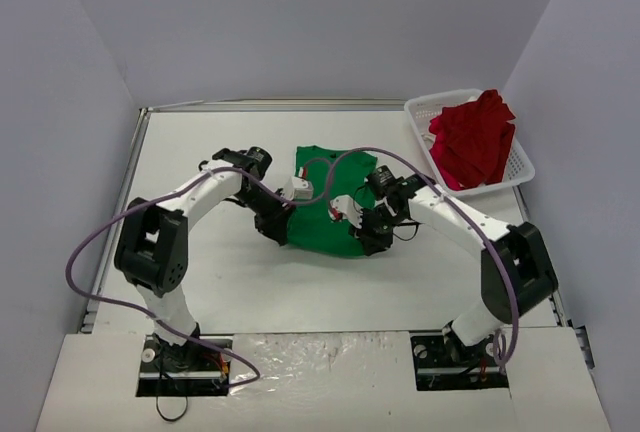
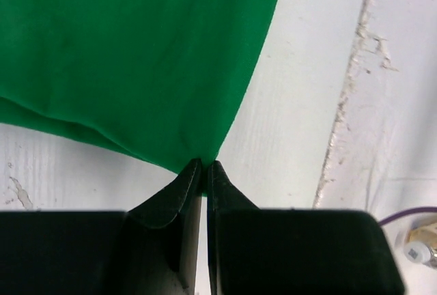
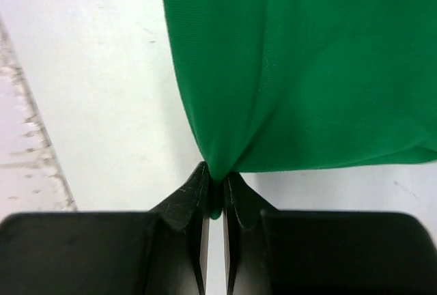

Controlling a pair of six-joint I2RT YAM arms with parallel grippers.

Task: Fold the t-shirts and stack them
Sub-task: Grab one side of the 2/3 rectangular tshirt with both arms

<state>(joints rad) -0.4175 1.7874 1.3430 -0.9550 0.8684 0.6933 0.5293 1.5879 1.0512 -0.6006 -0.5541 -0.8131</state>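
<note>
The green t-shirt [image 1: 330, 214] lies in the middle of the table, partly folded. My left gripper [image 1: 281, 232] is shut on its near left corner; in the left wrist view the cloth [image 2: 136, 56] runs into the closed tips [image 2: 203, 166]. My right gripper [image 1: 366, 240] is shut on its near right corner; in the right wrist view the cloth [image 3: 307, 63] bunches between the tips [image 3: 216, 172]. The red t-shirt [image 1: 474, 139] is crumpled in the white basket [image 1: 430, 109] at the back right.
Grey walls enclose the white table [image 1: 200, 152] on three sides. The basket stands against the right wall. Purple cables [image 1: 90, 252] loop from both arms. A taped seam [image 2: 348, 97] runs along the table in the left wrist view.
</note>
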